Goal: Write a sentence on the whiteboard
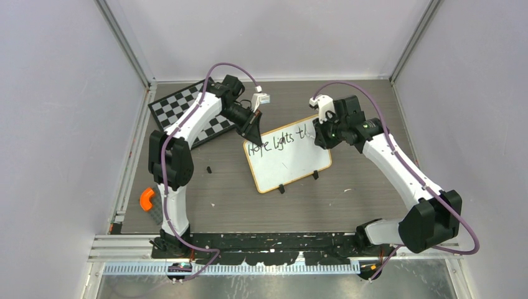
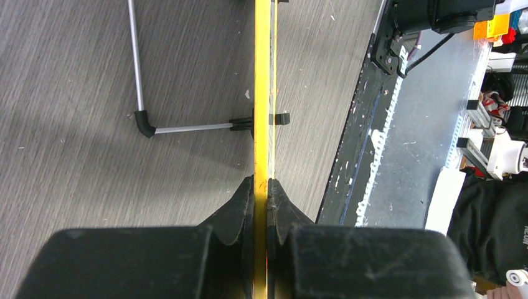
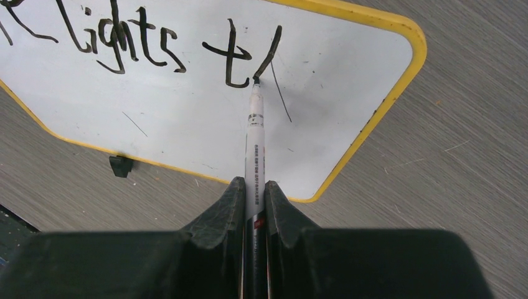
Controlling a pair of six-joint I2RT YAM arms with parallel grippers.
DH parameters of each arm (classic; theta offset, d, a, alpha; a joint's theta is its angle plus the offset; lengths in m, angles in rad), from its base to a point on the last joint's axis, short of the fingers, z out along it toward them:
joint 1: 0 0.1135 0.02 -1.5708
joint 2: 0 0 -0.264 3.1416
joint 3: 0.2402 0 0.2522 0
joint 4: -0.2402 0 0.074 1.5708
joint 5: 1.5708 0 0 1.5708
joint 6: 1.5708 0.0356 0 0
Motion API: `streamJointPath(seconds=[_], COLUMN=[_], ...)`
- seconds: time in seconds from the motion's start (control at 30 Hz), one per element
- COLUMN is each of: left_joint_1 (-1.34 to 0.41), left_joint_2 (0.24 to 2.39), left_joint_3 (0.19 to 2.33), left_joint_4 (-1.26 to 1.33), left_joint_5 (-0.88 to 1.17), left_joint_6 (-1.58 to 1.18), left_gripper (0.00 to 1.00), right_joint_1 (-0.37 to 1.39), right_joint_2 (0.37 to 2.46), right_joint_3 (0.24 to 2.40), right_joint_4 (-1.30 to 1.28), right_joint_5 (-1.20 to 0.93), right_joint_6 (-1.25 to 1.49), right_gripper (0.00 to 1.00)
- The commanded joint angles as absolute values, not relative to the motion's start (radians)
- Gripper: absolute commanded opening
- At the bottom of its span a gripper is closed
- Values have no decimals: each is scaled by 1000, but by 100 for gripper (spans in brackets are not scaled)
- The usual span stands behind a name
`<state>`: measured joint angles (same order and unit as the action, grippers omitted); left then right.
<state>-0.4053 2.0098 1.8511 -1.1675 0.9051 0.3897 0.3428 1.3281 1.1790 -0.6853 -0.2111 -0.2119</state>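
Observation:
The whiteboard [image 1: 287, 163] stands tilted mid-table on two black clip feet, with "Hope lights t" and a fresh stroke in black across its top. My left gripper [image 1: 252, 128] is shut on the board's upper left edge; in the left wrist view the yellow rim [image 2: 262, 93] runs edge-on between the jaws of this gripper [image 2: 261, 182]. My right gripper [image 3: 254, 184] is shut on a white marker [image 3: 254, 134], whose tip touches the whiteboard [image 3: 187, 118] at the foot of the newest stroke. In the top view the right gripper [image 1: 319, 132] hovers over the board's upper right corner.
A black-and-white chessboard [image 1: 187, 112] lies at the back left under the left arm. An orange-handled tool [image 1: 149, 202] sits by the left edge near the left arm's base. A small black piece [image 1: 209, 169] lies on the table left of the whiteboard.

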Motion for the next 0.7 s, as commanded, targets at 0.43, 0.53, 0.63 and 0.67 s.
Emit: streamJointPath(seconds=[0.43, 0.53, 0.63, 0.67], left_joint_1=[-411, -411, -411, -411], left_joint_2=[2018, 2017, 2018, 2018], left_joint_3=[1882, 1881, 1881, 1882], left_joint_4=[-1195, -1195, -1195, -1195], left_joint_5=[884, 882, 881, 882], left_joint_6=[408, 410, 411, 410], left_gripper=[0, 0, 0, 0], right_joint_1=[340, 340, 340, 340], right_joint_2=[1309, 1314, 1326, 1329], right_joint_3=[1257, 1272, 1278, 1278], right_joint_4=[-684, -683, -676, -676], right_joint_5=[-202, -196, -190, -186], right_joint_6=[-210, -209, -209, -210], right_gripper=[0, 0, 0, 0])
